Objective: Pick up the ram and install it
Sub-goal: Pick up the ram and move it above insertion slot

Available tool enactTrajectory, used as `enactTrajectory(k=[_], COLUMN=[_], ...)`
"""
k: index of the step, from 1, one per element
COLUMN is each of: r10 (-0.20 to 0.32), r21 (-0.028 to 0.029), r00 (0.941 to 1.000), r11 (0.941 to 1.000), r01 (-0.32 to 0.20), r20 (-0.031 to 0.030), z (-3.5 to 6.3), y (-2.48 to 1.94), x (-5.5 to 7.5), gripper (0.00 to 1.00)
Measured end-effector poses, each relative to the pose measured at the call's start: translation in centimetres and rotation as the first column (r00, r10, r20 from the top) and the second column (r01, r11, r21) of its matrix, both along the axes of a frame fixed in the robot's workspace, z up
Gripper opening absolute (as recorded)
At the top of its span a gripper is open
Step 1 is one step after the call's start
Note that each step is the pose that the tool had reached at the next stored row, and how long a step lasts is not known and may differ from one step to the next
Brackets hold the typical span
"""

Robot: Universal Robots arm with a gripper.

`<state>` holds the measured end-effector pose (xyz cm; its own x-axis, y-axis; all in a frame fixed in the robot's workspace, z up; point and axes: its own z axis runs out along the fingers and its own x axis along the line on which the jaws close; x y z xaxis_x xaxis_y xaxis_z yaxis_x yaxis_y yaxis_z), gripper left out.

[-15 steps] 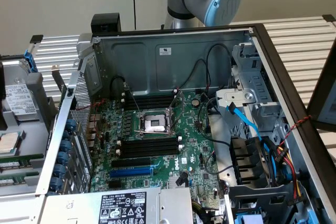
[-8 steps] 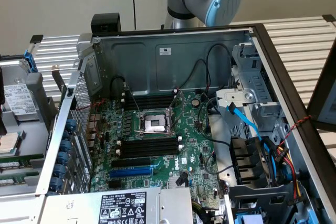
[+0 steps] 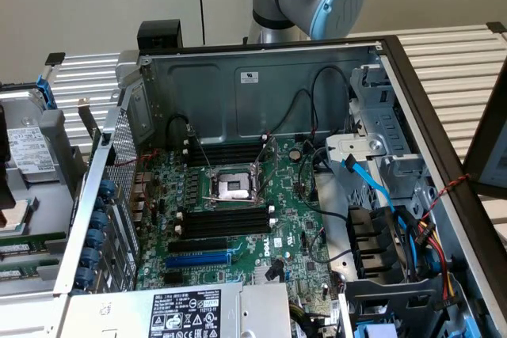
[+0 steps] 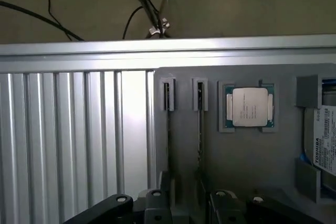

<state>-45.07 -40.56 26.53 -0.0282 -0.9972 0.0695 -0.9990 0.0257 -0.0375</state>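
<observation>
Hovering with our gripper [image 4: 190, 205] released and empty, we see the ram [image 4: 200, 129] edge-up in its tray [image 4: 247, 156] slot, long axis running toward the finger gap.

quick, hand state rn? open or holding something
Hand: open, holding nothing.

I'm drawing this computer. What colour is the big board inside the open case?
Green. The motherboard shows best in the exterior view.
</observation>
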Motion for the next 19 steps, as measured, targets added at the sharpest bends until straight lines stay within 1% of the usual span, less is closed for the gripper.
enactTrajectory(k=[3,4,9,10,12,15,19], r10=[0.001,0.001,0.001,0.001,0.001,0.001,0.001], r21=[0.0000,0.0002,0.0000,0.0002,0.0001,-0.0001,-0.0001], r00=[1.0000,1.0000,1.0000,1.0000,1.0000,1.0000,1.0000], r11=[1.0000,1.0000,1.0000,1.0000,1.0000,1.0000,1.0000], r01=[-0.001,-0.001,-0.001,-0.001,-0.001,-0.001,-0.001], r20=[0.0070,0.0079,0.0078,0.0081,0.0078,0.0077,0.0079], z=[-0.31,-0.48,-1.38,-1.59,-1.93,-2.47,-3.20], y=[-0.25,-0.44,-2.62,-2.97,-3.06,-3.04,-2.77], x=[-0.4,-0.4,-0.3,-0.2,0.5,1.6,1.8], gripper=[0.35,0.35,0.35,0.35,0.35,0.35,0.35])
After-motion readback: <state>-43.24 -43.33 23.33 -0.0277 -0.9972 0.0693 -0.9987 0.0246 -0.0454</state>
